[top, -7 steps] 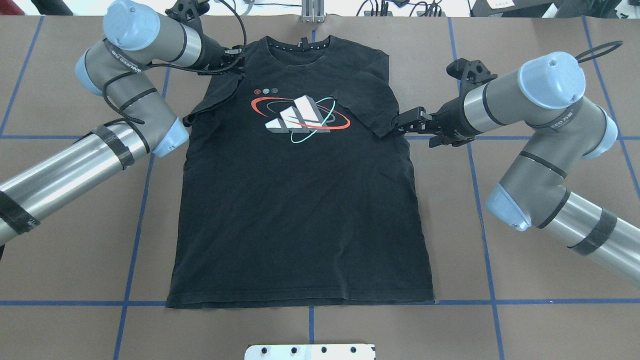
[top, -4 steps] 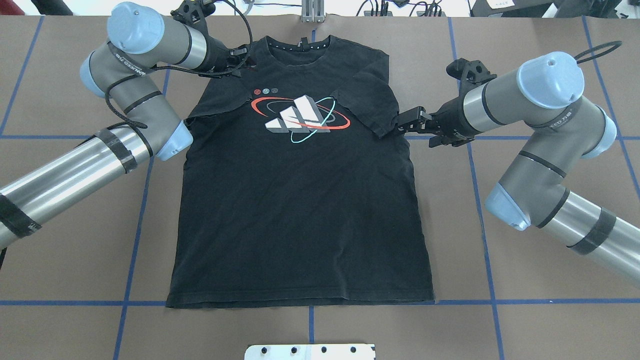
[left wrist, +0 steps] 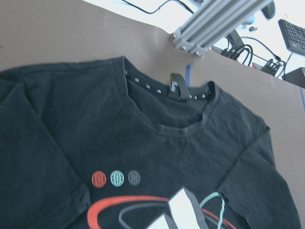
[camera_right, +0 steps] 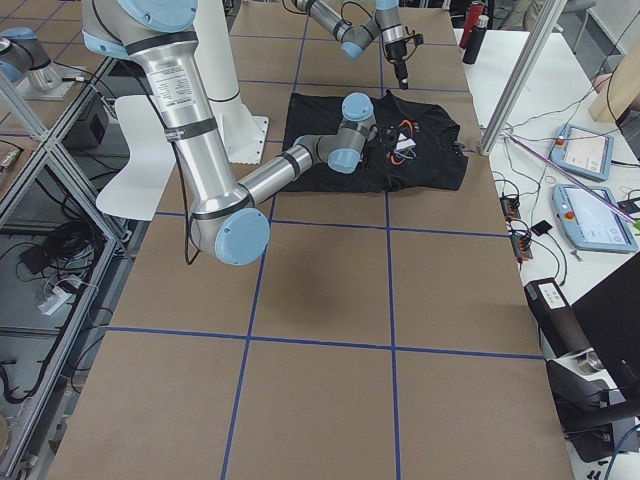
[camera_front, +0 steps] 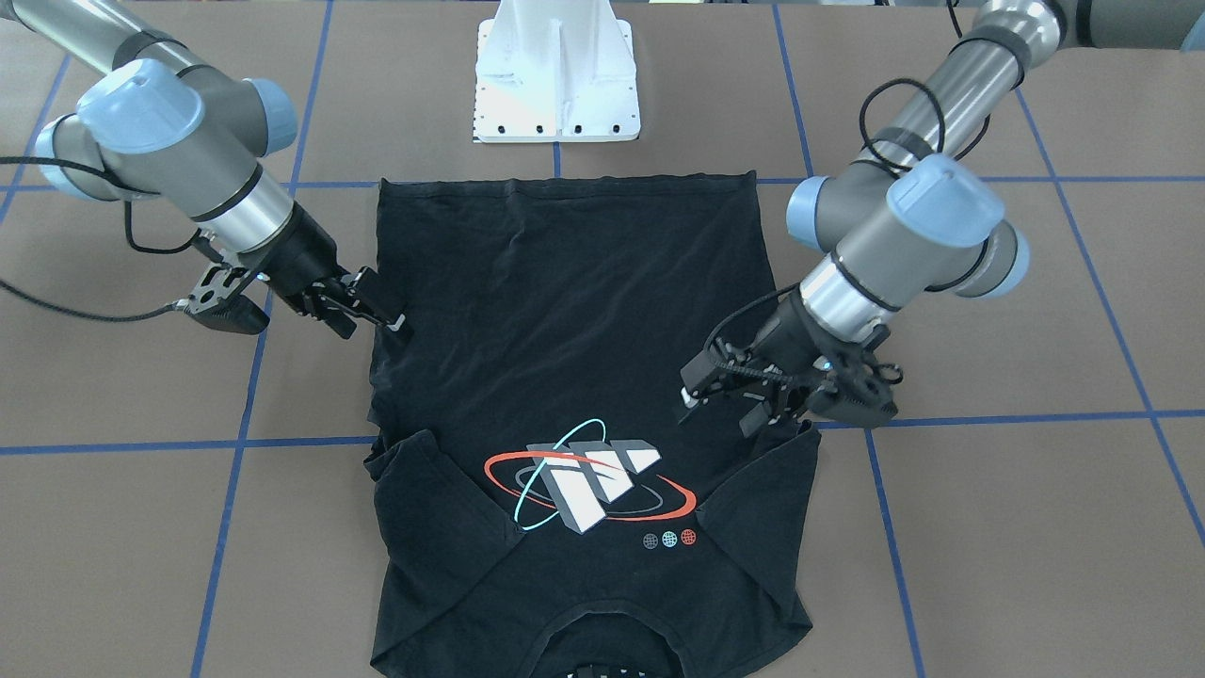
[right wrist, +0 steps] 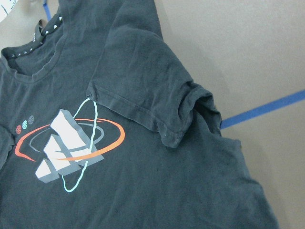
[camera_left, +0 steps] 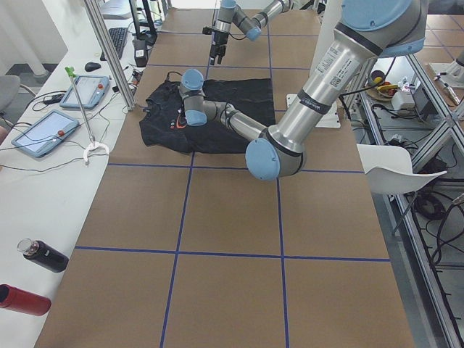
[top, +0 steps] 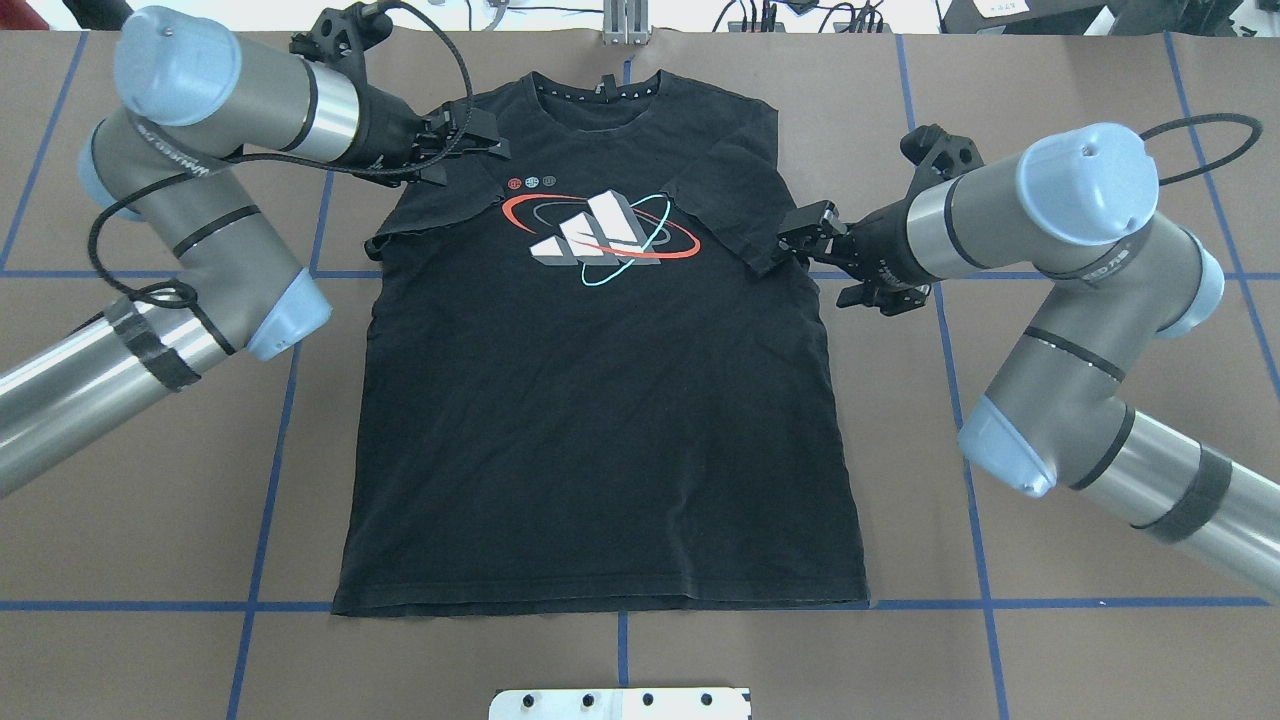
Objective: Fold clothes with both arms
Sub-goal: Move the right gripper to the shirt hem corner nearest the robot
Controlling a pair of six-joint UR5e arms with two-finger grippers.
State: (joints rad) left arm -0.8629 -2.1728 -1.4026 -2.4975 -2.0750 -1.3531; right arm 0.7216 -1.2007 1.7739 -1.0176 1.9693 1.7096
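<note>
You are early in the fold. The T-shirt [top: 600, 420] lies chest-up and flat on the table [top: 1100, 650], collar [top: 600, 95] at the far edge from the robot and hem [top: 600, 600] nearest its base. Both short sleeves are already turned in. The left sleeve [top: 435, 195] lies across the chest beside the graphic, and the right sleeve [top: 730, 195] is laid diagonally inward, its tip bunched slightly near the side seam. That looks like the only part done: below the graphic the body is one smooth layer, with neither side brought in nor the hem lifted. Your left gripper [top: 485, 137] hovers over the shoulder just beside the collar, its fingers parted and nothing between them; its wrist view shows the neckline and the top of the graphic. Your right gripper [top: 800, 238] sits at the shirt's edge, just beside the tip of the right sleeve. Its jaws also look apart and empty, though whether a finger touches the cloth cannot be told. What is left, by my reading, is the bulk of the job: narrowing the body if you want that, then carrying one end over the other with both arms together. The small pucker at the right sleeve may want flattening first.
</note>
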